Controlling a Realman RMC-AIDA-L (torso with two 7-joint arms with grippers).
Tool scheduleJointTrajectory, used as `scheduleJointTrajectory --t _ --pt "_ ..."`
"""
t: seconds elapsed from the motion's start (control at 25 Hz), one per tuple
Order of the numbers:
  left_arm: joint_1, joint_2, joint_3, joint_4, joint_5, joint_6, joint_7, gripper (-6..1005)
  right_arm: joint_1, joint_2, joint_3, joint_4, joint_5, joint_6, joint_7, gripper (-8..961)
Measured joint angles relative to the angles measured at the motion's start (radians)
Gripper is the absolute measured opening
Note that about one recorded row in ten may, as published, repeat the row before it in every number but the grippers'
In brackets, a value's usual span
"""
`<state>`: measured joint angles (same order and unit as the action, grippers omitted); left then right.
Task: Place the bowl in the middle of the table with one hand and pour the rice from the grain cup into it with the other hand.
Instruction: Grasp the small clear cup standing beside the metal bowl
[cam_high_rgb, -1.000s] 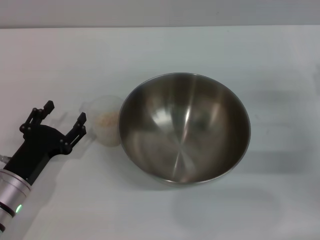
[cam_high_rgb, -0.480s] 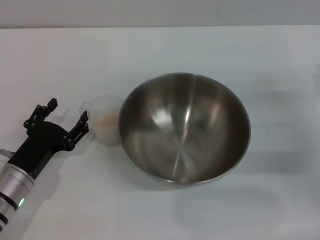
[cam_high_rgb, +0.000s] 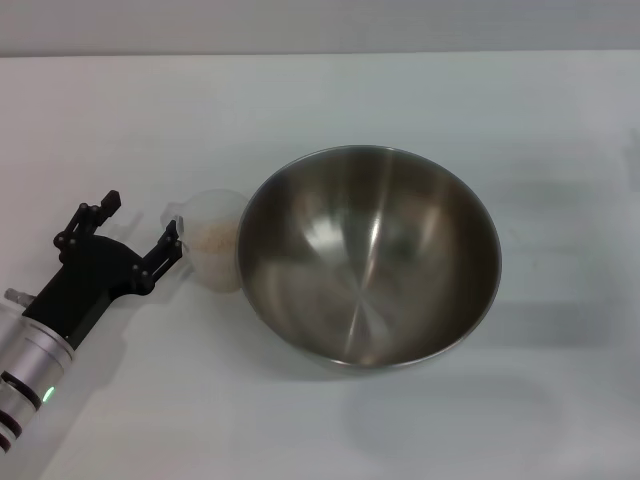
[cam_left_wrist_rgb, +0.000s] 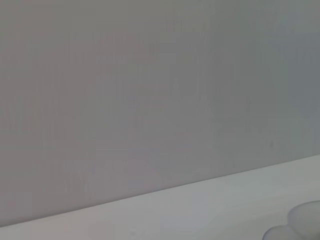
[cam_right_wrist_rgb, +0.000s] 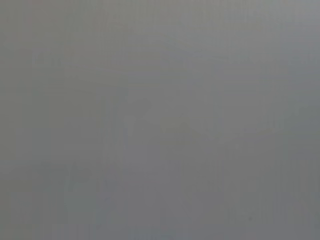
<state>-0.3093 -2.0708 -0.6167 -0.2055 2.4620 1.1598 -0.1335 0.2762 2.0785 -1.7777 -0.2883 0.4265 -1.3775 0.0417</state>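
Observation:
The large steel bowl (cam_high_rgb: 370, 255) stands near the middle of the white table (cam_high_rgb: 320, 100), empty inside. The small clear grain cup (cam_high_rgb: 212, 240) stands touching the bowl's left side, with pale rice (cam_high_rgb: 213, 236) in it. My left gripper (cam_high_rgb: 141, 221) is open, just left of the cup, its near fingertip (cam_high_rgb: 172, 238) close to the cup's handle side. The cup's rim also shows in the left wrist view (cam_left_wrist_rgb: 302, 222). My right gripper is out of view.
The table's far edge (cam_high_rgb: 320, 53) runs along the top of the head view. The right wrist view shows only a plain grey surface.
My left gripper has moved forward and to the right, closer to the cup. The bowl and cup have not moved.

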Motion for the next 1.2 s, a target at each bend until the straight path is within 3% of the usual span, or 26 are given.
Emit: scheduleJointTrajectory --t 0.48,0.72,0.84,1.04,1.2 --pt "-0.013 -0.004 -0.002 -0.007 -0.002 -0.018 -0.001 821 0.012 0.0 0.0 0.0 0.0 0.009 0.002 519" --pt "-0.018 -0.005 -0.001 -0.012 0.0 -0.04 0.0 654 0.015 -0.001 0.0 0.0 0.0 0.009 0.002 518" --pt "-0.02 -0.005 0.003 -0.013 0.003 -0.048 -0.001 432 0.017 -0.001 0.0 0.0 0.0 0.009 0.002 518" --pt "-0.021 -0.005 0.008 -0.015 0.006 -0.05 -0.002 189 0.017 -0.001 0.0 0.0 0.0 0.009 0.002 518" --pt "-0.021 -0.005 0.008 -0.016 0.006 -0.048 -0.003 75 0.022 -0.002 0.0 0.002 0.0 0.01 0.002 518"
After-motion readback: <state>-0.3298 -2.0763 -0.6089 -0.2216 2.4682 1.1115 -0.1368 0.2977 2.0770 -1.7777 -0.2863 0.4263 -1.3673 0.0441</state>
